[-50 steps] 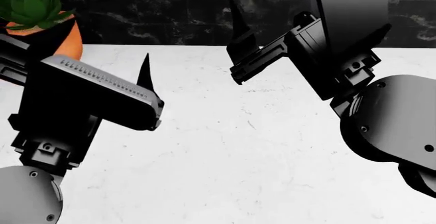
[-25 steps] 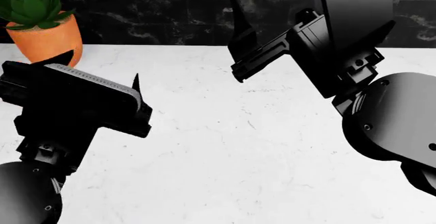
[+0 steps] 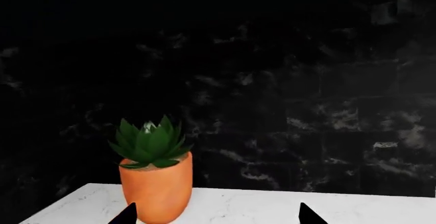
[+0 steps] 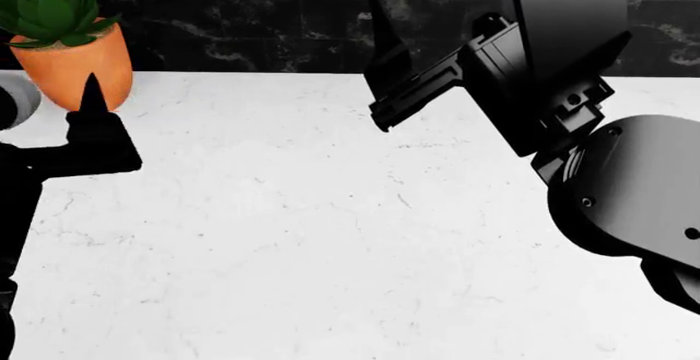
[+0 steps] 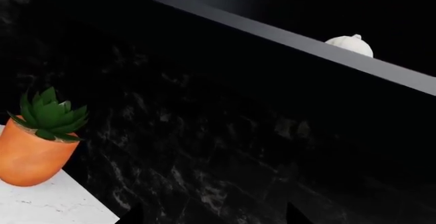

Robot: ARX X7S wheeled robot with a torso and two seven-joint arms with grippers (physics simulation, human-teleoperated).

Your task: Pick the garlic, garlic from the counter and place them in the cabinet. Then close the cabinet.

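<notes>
— Where the white garlic [image 5: 352, 45] is looked for, what is seen?

— In the right wrist view a plain white bulb is seen resting on a grey ledge [image 5: 320, 48] high above the black marbled wall [image 5: 225, 147], in a dark recess. Whether that ledge belongs to the cabinet cannot be told for certain. The striped bulb is not seen in any view.

— And the counter [image 4: 361, 237]?

— A white veined slab is shown in the head view, with an orange plant pot [image 4: 75, 66] stood at its far left corner against the wall.

— How is the right gripper [image 4: 385, 73] held?

— It is raised over the far part of the counter, pointed toward the wall. Only one dark finger is clearly shown in the head view, and two tips are seen set apart at the edge of the wrist view; nothing is held between them, so it is taken as released.

— The left gripper [image 3: 216, 215]?

— Two fingertips [image 3: 126, 215] are seen well apart in its wrist view, facing the pot, with nothing grasped.
</notes>
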